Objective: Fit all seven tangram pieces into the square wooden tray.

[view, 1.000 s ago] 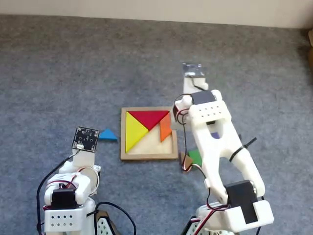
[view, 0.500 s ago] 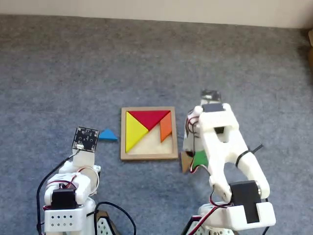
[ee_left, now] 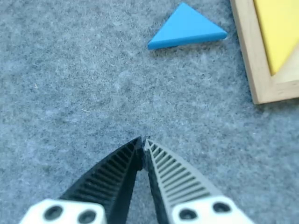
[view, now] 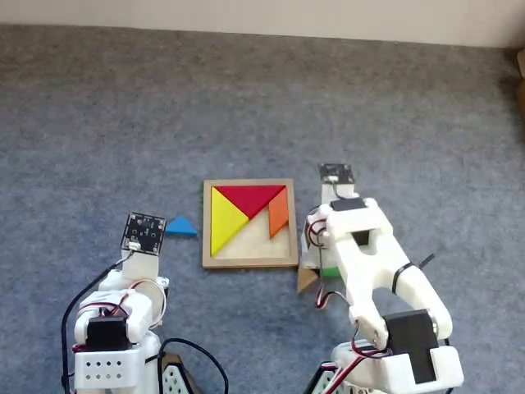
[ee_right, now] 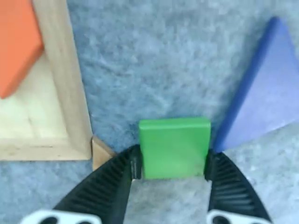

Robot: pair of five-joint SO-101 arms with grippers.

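Right gripper (ee_right: pixel 171 161) snug around green square (ee_right: pixel 174 144)

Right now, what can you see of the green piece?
The green piece is a flat, plain green square, wood by its look. It lies on the grey carpet just outside a corner of the tray. The right gripper holds it by two opposite edges. A violet-blue piece and a tan piece lie close beside it.
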